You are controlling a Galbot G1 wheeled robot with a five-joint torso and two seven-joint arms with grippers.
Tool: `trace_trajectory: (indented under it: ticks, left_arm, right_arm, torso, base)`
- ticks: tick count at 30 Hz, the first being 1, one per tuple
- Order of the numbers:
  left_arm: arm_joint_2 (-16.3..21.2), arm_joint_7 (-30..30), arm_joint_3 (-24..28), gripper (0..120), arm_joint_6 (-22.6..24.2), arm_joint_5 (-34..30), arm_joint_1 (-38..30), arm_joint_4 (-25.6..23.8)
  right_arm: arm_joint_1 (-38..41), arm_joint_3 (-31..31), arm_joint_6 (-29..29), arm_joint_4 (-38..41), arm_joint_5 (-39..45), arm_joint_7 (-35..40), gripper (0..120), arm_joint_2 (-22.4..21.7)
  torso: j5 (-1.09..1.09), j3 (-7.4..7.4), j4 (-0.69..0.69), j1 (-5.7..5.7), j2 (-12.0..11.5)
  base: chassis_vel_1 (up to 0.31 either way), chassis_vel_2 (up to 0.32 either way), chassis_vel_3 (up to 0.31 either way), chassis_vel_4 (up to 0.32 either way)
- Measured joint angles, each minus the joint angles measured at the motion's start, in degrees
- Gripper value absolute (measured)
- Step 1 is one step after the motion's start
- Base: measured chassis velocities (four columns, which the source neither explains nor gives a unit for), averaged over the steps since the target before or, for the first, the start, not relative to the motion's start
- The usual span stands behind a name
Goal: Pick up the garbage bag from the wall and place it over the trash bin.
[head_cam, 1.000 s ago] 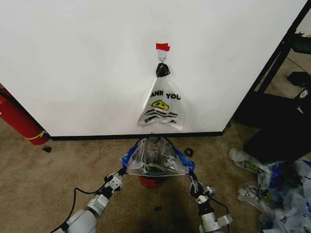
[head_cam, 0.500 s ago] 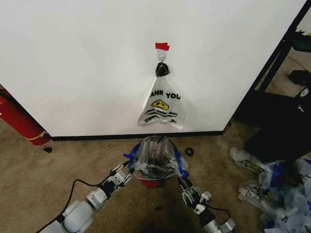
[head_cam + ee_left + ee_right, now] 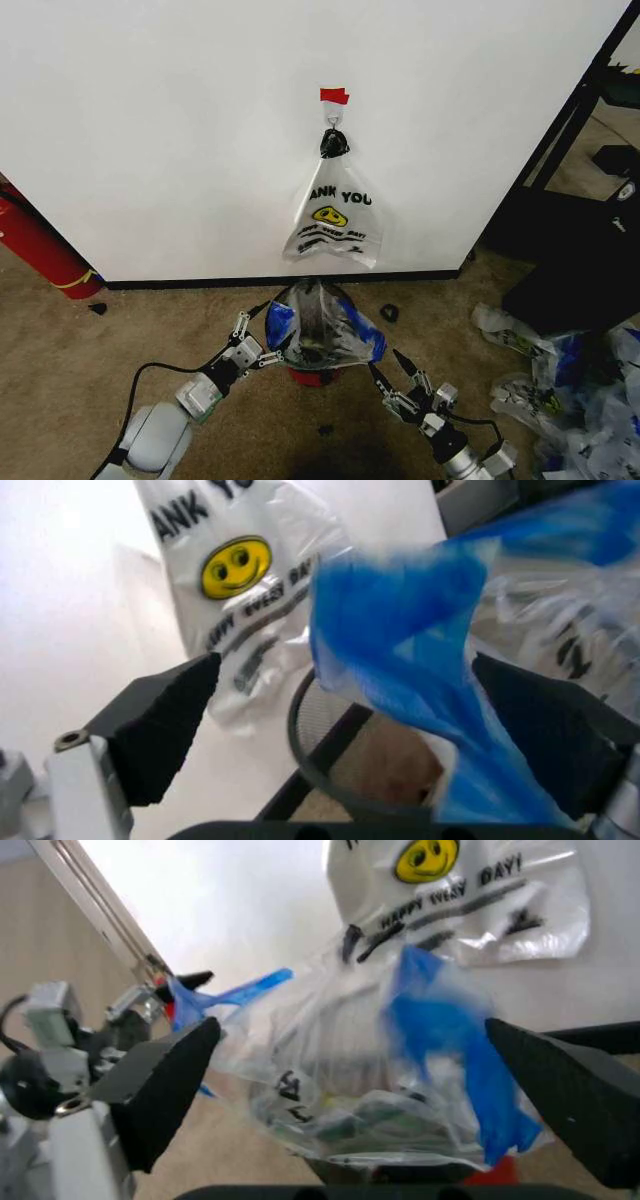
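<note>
Both jaws stand wide: left gripper (image 3: 250, 345), right gripper (image 3: 398, 378). Check that the garbage bag (image 3: 320, 325) fully covers the trash bin (image 3: 313, 374) rim

Silver-grey jointed arms, black cables, left hand (image 3: 250, 346) and right hand (image 3: 400, 378) with black fingers

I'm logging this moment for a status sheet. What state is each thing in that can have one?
Crinkly see-through garbage bag with blue patches: draped over the bin, held by neither gripper.
Black mesh trash bin with red base: upright, mostly covered by the bag.
White "THANK YOU" smiley bag: hanging from the wall hook.
Left gripper: open, beside the bag.
Right gripper: open, beside the bag.
</note>
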Motion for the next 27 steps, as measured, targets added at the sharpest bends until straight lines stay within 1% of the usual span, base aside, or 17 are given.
trace_trajectory:
  ticks: [5, 8, 11, 12, 16, 18, 19, 20, 22, 23, 25, 26, 27]
  left_arm:
    - [0.3, 1.2, 0.0, 100, -0.5, -0.1, 0.1, 0.4]
    - [0.6, 1.5, -0.3, 100, -0.5, -0.2, 0.0, 0.5]
    - [1.0, 2.8, -1.6, 100, -0.5, -1.8, 0.2, -0.2]
    - [1.0, 2.8, -1.6, 100, -0.5, -1.8, 0.2, -0.2]
    - [0.7, 5.4, -3.7, 100, -1.4, -5.6, 0.9, -1.8]
    - [0.5, 5.5, -3.5, 100, -3.4, -11.2, 1.0, -2.2]
    - [0.5, 5.5, -3.5, 100, -3.4, -11.2, 1.0, -2.2]
    - [0.4, 4.9, -3.1, 100, -4.2, -13.8, 0.9, -2.3]
    - [0.2, 1.9, -1.9, 100, -5.2, -18.8, 0.8, -2.7]
    - [0.1, -0.8, -1.0, 100, -5.3, -20.9, 0.8, -3.0]
    - [0.3, -9.0, 1.2, 100, -4.8, -24.3, 0.5, -3.7]
    - [0.3, -9.0, 1.2, 100, -4.8, -24.3, 0.5, -3.7]
    - [0.6, -12.8, 2.2, 100, -3.6, -25.9, 0.3, -4.0]
  right_arm:
    - [0.0, 0.8, 0.6, -1.2, -3.1, 5.3, 100, -0.6]
    - [0.0, 1.1, 1.3, -1.2, -3.2, 6.2, 100, -0.3]
    - [-0.2, 2.5, 4.2, -0.9, -4.1, 6.0, 100, 1.0]
    - [-0.2, 2.5, 4.2, -0.9, -4.1, 6.0, 100, 1.0]
    - [-0.2, 4.3, 6.5, 0.7, -4.0, 3.7, 100, 2.4]
    - [0.2, 5.4, 7.3, 2.1, -3.0, 1.5, 100, 3.2]
    - [0.2, 5.4, 7.3, 2.1, -3.0, 1.5, 100, 3.2]
    - [0.7, 5.8, 7.8, 2.9, -2.2, 0.8, 100, 3.7]
    - [1.3, 6.2, 8.6, 5.0, -0.7, 0.5, 100, 4.6]
    - [1.6, 6.3, 9.2, 5.9, -0.6, 1.0, 100, 5.1]
    - [2.4, 6.6, 10.9, 6.9, -3.2, 3.8, 100, 6.2]
    - [2.4, 6.6, 10.9, 6.9, -3.2, 3.8, 100, 6.2]
    - [2.8, 6.8, 11.6, 7.5, -5.8, 6.5, 100, 6.9]
  torso:
    - [0.00, 0.00, -0.01, 0.00, 0.0]
    - [0.00, 0.00, -0.01, 0.00, 0.0]
    - [-0.01, 0.00, -0.02, 0.00, 0.0]
    - [-0.01, 0.00, -0.02, 0.00, 0.0]
    - [-0.01, 0.00, -0.01, 0.00, 0.0]
    - [-0.02, 0.00, -0.01, 0.00, 0.0]
    - [-0.02, 0.00, -0.01, 0.00, 0.0]
    - [-0.02, 0.00, -0.01, 0.00, 0.0]
    - [-0.02, 0.00, -0.01, 0.00, 0.0]
    - [-0.03, 0.00, -0.01, 0.00, 0.0]
    - [-0.03, 0.00, -0.01, 0.00, 0.0]
    - [-0.03, 0.00, -0.01, 0.00, 0.0]
    - [-0.02, 0.00, -0.01, 0.00, 0.0]
  base:
    - [0.000, 0.000, 0.000, 0.000]
    - [0.000, 0.000, 0.000, 0.000]
    - [0.000, 0.000, 0.000, 0.000]
    - [0.000, 0.000, 0.000, 0.000]
    - [0.000, 0.000, 0.000, 0.000]
    - [0.000, 0.000, 0.000, 0.000]
    - [0.000, 0.000, 0.000, 0.000]
    - [0.000, 0.000, 0.000, 0.000]
    - [0.000, 0.000, 0.000, 0.000]
    - [0.000, 0.000, 0.000, 0.000]
    - [0.000, 0.000, 0.000, 0.000]
    - [0.000, 0.000, 0.000, 0.000]
    - [0.000, 0.000, 0.000, 0.000]
